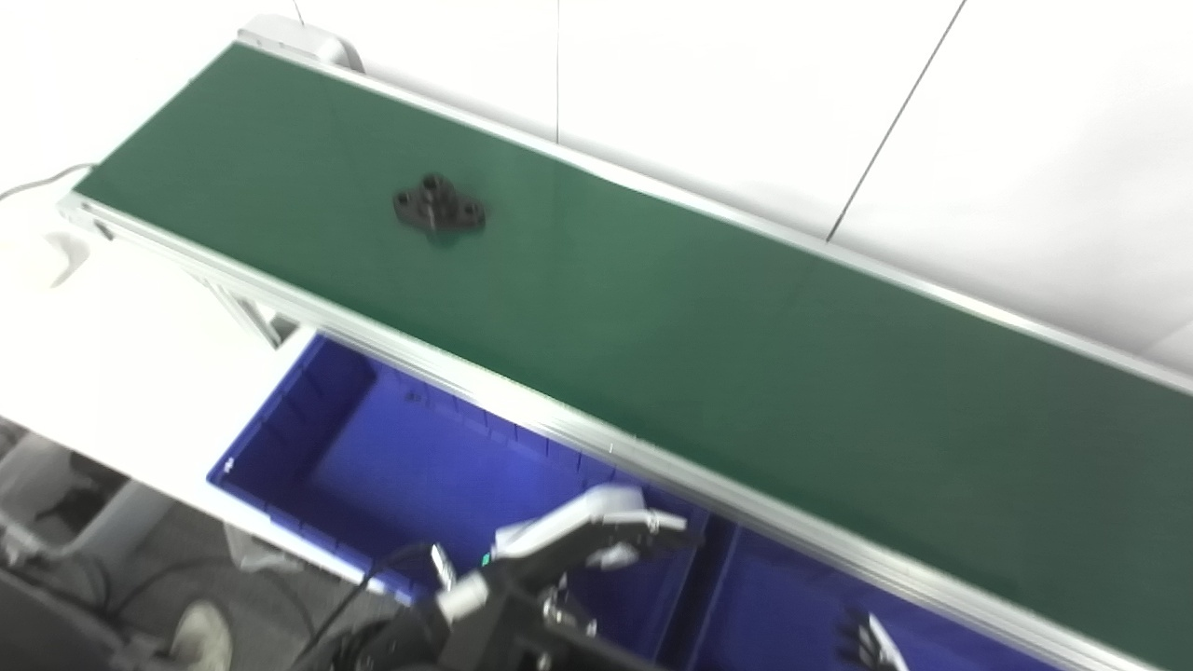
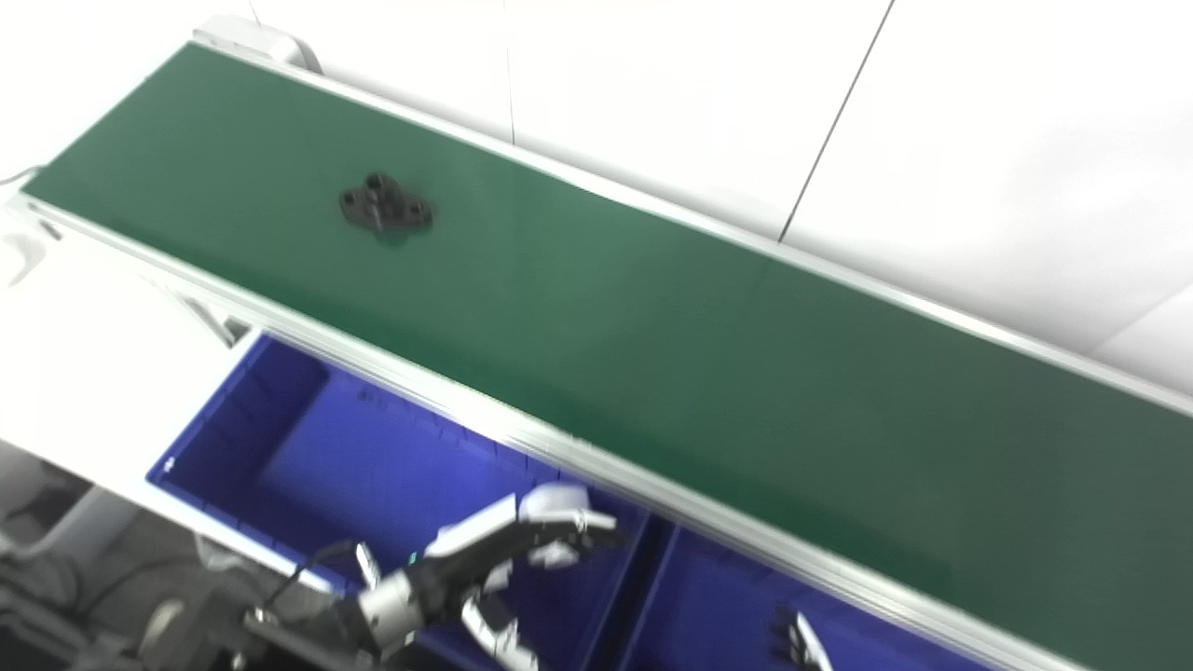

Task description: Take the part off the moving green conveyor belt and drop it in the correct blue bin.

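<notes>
A small black part (image 1: 439, 206) with round bosses lies on the green conveyor belt (image 1: 708, 354), toward its far left end. My left hand (image 1: 587, 540) hovers low over the right end of the left blue bin (image 1: 308, 438), fingers apart and holding nothing, well short of the part. Only the fingertips of my right hand (image 1: 871, 643) show at the bottom edge, above the second blue bin (image 1: 783, 606); they look spread, with nothing in them.
The belt's aluminium side rail (image 1: 559, 419) runs diagonally between the bins and the belt. A white wall stands behind the conveyor. A white tabletop (image 1: 112, 354) lies left of the bins, with floor and cables below it.
</notes>
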Motion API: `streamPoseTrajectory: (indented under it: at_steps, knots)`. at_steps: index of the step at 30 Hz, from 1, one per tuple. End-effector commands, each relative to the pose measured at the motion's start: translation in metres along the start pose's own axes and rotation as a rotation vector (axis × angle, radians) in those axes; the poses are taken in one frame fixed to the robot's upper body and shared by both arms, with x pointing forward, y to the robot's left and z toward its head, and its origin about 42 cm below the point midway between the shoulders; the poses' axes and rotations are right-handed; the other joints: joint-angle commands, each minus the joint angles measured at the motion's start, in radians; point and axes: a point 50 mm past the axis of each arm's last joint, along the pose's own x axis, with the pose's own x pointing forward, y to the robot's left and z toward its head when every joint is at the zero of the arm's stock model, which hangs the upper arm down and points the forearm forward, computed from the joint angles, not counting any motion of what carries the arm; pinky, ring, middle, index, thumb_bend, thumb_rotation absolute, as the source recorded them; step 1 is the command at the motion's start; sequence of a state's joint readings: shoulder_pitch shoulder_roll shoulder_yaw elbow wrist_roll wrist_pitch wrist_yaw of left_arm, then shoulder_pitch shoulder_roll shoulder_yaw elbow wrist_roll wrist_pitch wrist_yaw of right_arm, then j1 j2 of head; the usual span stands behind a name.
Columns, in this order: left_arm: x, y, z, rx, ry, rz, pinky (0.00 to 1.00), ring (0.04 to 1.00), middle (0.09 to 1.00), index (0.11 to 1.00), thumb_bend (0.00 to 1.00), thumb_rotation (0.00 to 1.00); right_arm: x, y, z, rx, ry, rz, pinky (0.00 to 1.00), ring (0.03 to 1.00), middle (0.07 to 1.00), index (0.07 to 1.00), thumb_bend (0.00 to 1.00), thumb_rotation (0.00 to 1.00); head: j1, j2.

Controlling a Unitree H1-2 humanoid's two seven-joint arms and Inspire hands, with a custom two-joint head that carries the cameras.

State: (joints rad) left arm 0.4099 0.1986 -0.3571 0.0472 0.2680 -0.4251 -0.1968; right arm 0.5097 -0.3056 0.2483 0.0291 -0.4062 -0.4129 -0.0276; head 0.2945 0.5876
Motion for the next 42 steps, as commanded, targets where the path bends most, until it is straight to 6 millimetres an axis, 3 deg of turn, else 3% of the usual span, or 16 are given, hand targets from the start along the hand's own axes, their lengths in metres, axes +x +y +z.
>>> streamPoseTrajectory:
  at_steps: [1,9,14,18,22,29,33,36,38,40,42]
  knots:
    - [0.001,0.004,0.007,0.013,-0.061,0.019,0.78,0.843,0.857,0.816,0.91,0.20,-0.001,-0.005,0.007,-0.005,-0.067,-0.021,0.69,0.802,0.857,0.924,0.89,0.34,0.000,-0.002]
    - [0.001,0.004,0.003,0.003,-0.054,0.024,0.78,0.842,0.853,0.810,0.90,0.19,0.001,-0.001,0.005,0.000,-0.075,-0.049,0.66,0.769,0.833,0.909,0.88,0.32,-0.026,-0.023]
    - [0.003,0.004,0.003,0.009,-0.056,0.037,0.76,0.828,0.845,0.803,0.90,0.20,0.000,-0.003,0.004,0.001,-0.080,-0.050,0.64,0.763,0.834,0.912,0.88,0.35,-0.018,-0.021]
    - [0.003,0.002,0.002,0.006,-0.056,0.037,0.77,0.832,0.844,0.802,0.91,0.20,-0.001,-0.004,0.005,0.007,-0.088,-0.061,0.66,0.783,0.844,0.919,0.87,0.34,-0.017,-0.020]
    - [0.004,0.002,0.003,0.012,-0.060,0.041,0.75,0.826,0.841,0.795,0.91,0.21,-0.002,-0.007,0.010,0.021,-0.114,-0.103,0.63,0.742,0.804,0.886,0.88,0.30,-0.012,-0.019]
    - [0.004,0.003,0.003,0.003,-0.062,0.036,0.76,0.833,0.847,0.797,0.91,0.20,-0.002,-0.019,0.034,0.051,-0.210,-0.214,0.63,0.692,0.765,0.845,0.88,0.30,-0.028,-0.011]
    - [0.004,0.004,0.003,0.010,-0.062,0.033,0.77,0.836,0.851,0.803,0.90,0.19,0.005,-0.036,0.062,0.097,-0.326,-0.304,0.63,0.652,0.732,0.800,0.89,0.19,-0.040,-0.007]
    - [0.005,0.006,0.002,0.014,-0.063,0.034,0.77,0.839,0.851,0.803,0.90,0.19,0.012,-0.051,0.078,0.105,-0.401,-0.349,0.63,0.641,0.725,0.792,0.90,0.16,-0.052,-0.002]
    - [0.006,0.006,0.002,0.011,-0.063,0.035,0.78,0.842,0.852,0.803,0.90,0.19,0.015,-0.060,0.084,0.075,-0.436,-0.379,0.63,0.645,0.719,0.795,0.90,0.23,-0.064,0.001]
    - [0.007,0.007,0.002,0.008,-0.063,0.035,0.78,0.839,0.851,0.804,0.90,0.20,0.019,-0.066,0.088,0.050,-0.459,-0.396,0.57,0.622,0.721,0.800,0.91,0.31,-0.077,0.007]
    - [0.007,0.007,0.002,0.004,-0.065,0.033,0.78,0.842,0.855,0.808,0.90,0.19,0.025,-0.074,0.096,0.072,-0.492,-0.398,0.55,0.620,0.732,0.805,0.92,0.30,-0.103,0.013]
